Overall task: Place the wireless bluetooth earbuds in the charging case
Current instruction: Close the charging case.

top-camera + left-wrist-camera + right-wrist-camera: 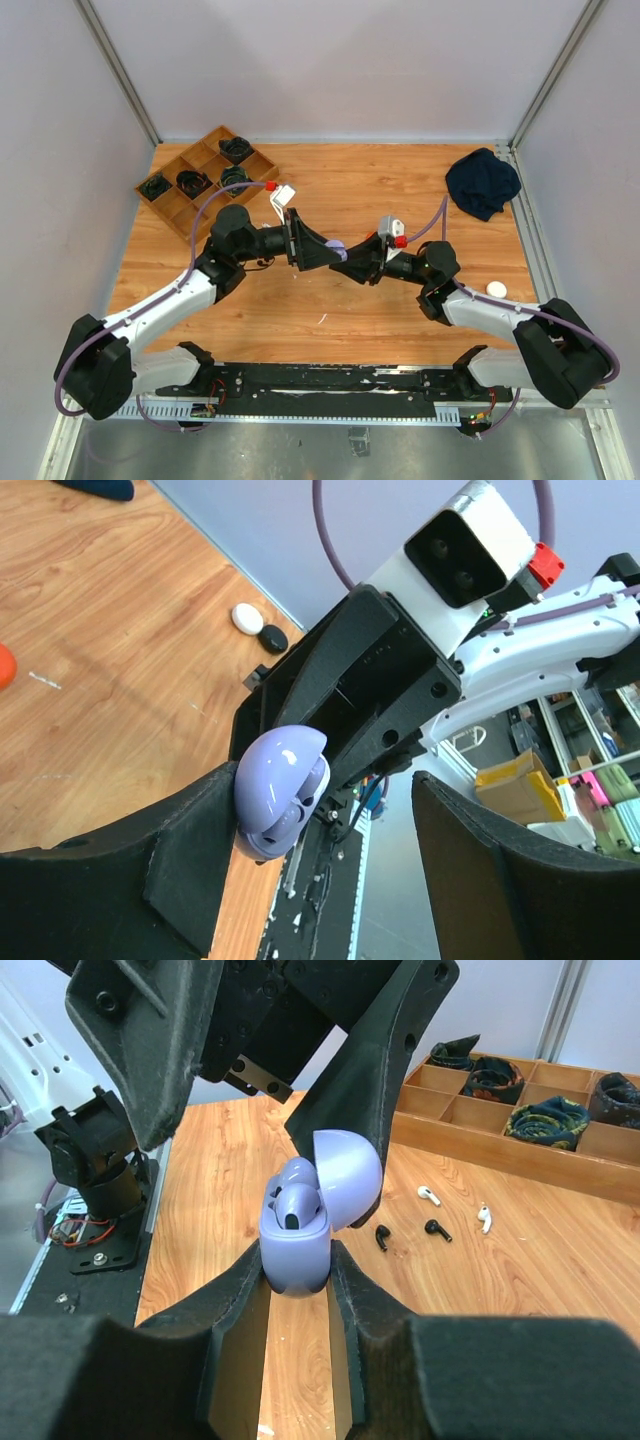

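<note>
Partly done, by judgement: charging case (297, 1250) pinched upright between right claw (297, 1268) fingers, lid (350, 1172) swung open, one lavender bud (297, 1205) apparently seated inside; second slot not clearly seen. Left claw (325, 810) spread, one finger touching lid, nothing gripped. Loose earbuds (428, 1195), white and dark, seen on table (560, 1260) beyond right claw. Wooden tray (500, 1145) farther behind. Case mouth crowded by left claw; access judged hindered.
</note>
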You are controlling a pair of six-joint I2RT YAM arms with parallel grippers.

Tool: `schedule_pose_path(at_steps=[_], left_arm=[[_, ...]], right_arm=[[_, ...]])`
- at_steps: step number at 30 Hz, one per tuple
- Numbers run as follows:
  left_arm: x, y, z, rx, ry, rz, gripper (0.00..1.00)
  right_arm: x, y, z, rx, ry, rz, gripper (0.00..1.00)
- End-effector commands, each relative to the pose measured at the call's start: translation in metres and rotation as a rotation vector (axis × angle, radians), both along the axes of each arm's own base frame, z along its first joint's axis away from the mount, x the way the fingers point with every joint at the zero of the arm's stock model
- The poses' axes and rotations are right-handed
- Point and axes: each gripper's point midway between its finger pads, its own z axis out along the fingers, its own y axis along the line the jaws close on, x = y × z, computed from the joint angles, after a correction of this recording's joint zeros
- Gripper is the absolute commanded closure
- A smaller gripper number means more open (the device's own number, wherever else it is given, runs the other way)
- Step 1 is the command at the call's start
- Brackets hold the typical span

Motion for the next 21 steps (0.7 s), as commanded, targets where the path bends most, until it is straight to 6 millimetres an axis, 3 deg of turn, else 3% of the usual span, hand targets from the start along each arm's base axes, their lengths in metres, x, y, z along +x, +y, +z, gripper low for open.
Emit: schedule_pose_path(at_steps=[1,12,17,21], left_arm=[[-0.008,0.006,0.025,-0.084,-0.098,-0.034,0.27],[-0.009,0.014,0.027,-0.084,-0.147,-0.009,0.27],[0.014,0.029,0.016,0.035,-0.144,0.164,0.23],[0.037,0.056,0.001,0.204,-0.141,0.363,0.2]], right_arm=[[0.002,-0.002,0.006,0.009,-0.001,0.021,0.84],[0.001,-0.005,-0.014,-0.042,0.086,0.006,0.84],[0.015,-0.014,-0.032,-0.109,0.196,-0.085,0.84],[0.029,-0.03,-0.055,-0.211,0.301,-0.199,0.84]])
